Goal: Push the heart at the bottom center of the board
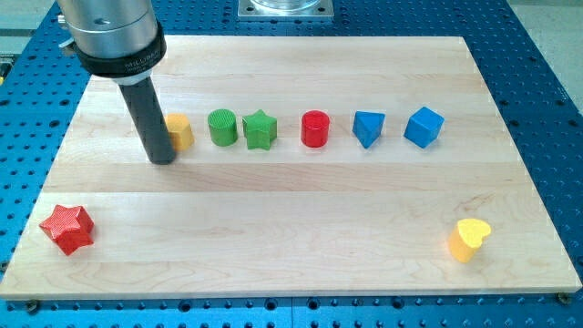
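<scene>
The yellow heart (468,239) lies near the view's bottom right corner of the wooden board (291,273). My tip (162,160) stands at the view's upper left, far from the heart, right beside the left side of a yellow block (180,131) whose shape is partly hidden by the rod.
A row runs across the board's upper middle: a green cylinder (221,126), a green star (260,129), a red cylinder (314,128), a blue triangular block (368,128) and a blue cube (424,127). A red star (67,228) lies at the bottom left.
</scene>
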Motion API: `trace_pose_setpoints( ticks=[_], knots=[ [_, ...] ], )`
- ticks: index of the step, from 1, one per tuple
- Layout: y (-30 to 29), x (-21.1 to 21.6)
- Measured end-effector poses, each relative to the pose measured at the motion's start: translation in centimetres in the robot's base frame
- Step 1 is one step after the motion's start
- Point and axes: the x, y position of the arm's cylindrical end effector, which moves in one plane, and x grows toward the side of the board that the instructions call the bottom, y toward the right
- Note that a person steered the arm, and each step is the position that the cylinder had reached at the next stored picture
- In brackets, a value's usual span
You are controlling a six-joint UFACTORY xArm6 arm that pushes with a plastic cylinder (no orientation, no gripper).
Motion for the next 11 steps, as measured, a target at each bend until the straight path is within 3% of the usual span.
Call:
trace_pose_setpoints(
  ticks=[2, 3, 4, 6, 7, 8, 9, 10, 11],
  knots=[
    [0.5, -0.2],
    [2.1, 3.7],
    [10.1, 5.9],
    [26.7, 5.8],
    [39.3, 7.3],
    [43.8, 11.2],
    [37.2, 12.9],
    [24.2, 12.8],
    [25.7, 11.9]
  ],
)
